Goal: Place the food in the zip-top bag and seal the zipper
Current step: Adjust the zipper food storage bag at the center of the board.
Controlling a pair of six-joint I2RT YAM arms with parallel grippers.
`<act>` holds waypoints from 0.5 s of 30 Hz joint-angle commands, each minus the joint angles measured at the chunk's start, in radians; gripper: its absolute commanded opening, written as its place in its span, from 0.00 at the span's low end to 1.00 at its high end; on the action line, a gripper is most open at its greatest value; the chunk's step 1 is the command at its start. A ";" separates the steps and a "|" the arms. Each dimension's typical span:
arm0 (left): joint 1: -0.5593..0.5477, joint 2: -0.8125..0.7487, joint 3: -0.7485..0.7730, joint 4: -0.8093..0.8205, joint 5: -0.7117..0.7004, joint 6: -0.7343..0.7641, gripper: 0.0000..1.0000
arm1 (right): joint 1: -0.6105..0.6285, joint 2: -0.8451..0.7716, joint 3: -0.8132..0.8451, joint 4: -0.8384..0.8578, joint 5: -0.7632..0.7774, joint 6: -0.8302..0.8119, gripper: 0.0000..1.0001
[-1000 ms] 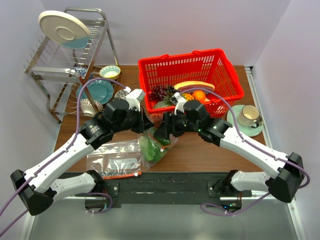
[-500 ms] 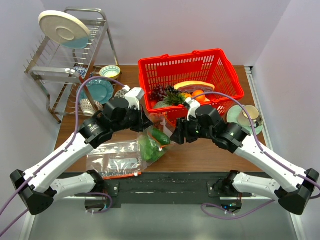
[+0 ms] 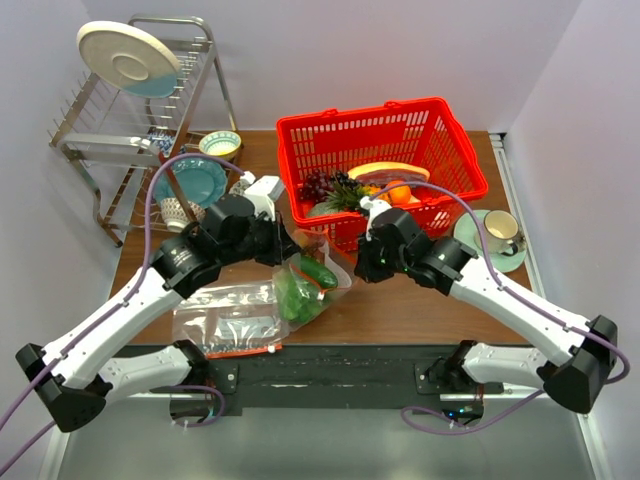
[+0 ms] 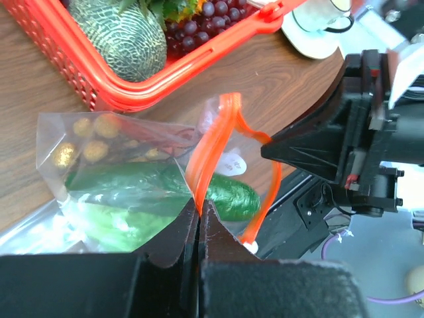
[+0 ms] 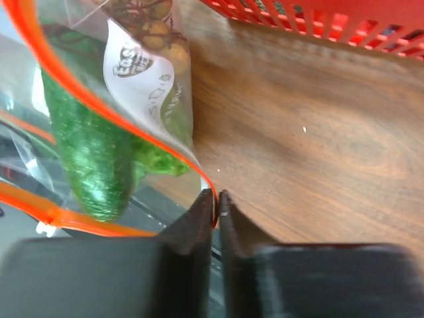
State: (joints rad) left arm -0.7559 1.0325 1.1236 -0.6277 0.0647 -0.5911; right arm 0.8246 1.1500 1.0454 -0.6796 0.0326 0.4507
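While left jaws and right jaws are clamping the zipper (image 4: 211,142), likely its firmest hold, the flimsy, slippery-looking zip-top bag (image 4: 86,136) is sagging between them, weighted by cucumber (image 4: 228,193).

The right gripper (image 5: 216,197) moved to the right along the front of the red basket (image 3: 455,180), and the zipper (image 4: 211,142) stretched out after it.

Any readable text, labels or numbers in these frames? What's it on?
"Eas…": first letters on the white label of the zip-top bag, right wrist view; the rest and the small print are too blurred.
Same label in left wrist view: unreadable.
Nothing else legible.
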 commanded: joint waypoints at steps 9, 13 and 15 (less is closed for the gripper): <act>-0.005 -0.029 -0.002 -0.116 -0.120 -0.029 0.00 | 0.005 0.154 0.332 0.179 -0.419 0.003 0.00; -0.005 -0.066 0.003 -0.142 -0.181 -0.042 0.00 | 0.007 0.214 0.384 0.210 -0.476 0.013 0.00; -0.003 -0.069 0.065 -0.211 -0.226 -0.038 0.00 | 0.007 0.238 0.416 0.216 -0.488 0.011 0.00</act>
State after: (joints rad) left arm -0.7578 0.9993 1.0966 -0.7940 -0.0677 -0.6109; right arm 0.8246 1.3529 1.3773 -0.5396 -0.3389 0.4545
